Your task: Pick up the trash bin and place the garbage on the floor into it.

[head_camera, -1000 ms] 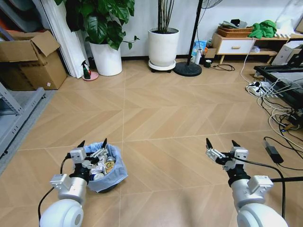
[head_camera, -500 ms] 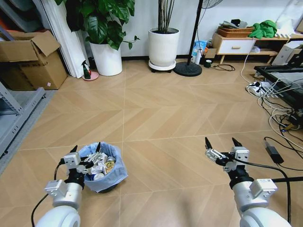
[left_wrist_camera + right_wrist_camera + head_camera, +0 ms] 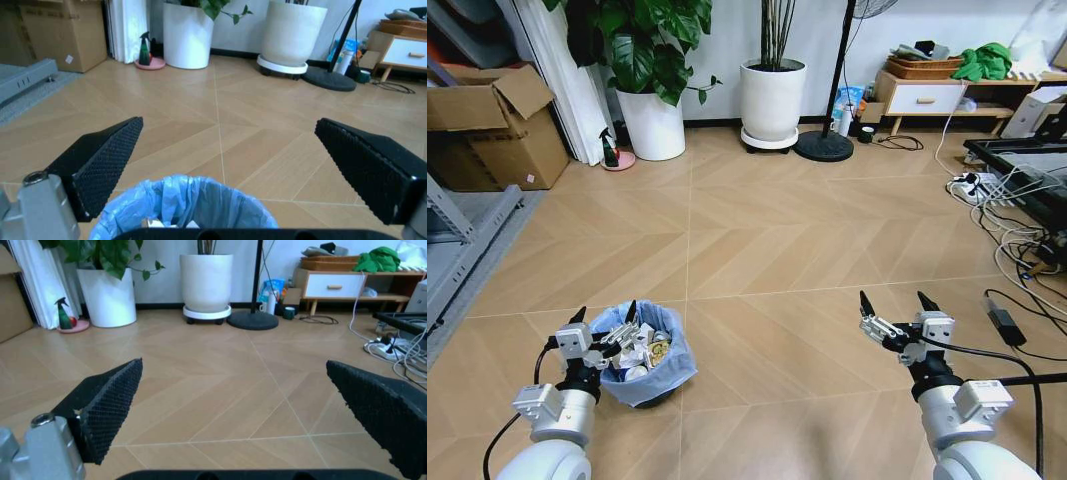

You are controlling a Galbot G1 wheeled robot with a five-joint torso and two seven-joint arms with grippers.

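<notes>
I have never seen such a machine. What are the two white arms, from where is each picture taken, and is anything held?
This is a wheeled robot with two arms. One picture comes from its head, looking down at the wooden floor; the other two come from cameras on its wrists. The left gripper hovers with open jaws over the trash bin, which has a blue bag and is full of garbage. From the left wrist, the black fingers frame the bin's bag. The right gripper is open above bare floor. Neither holds anything.
</notes>
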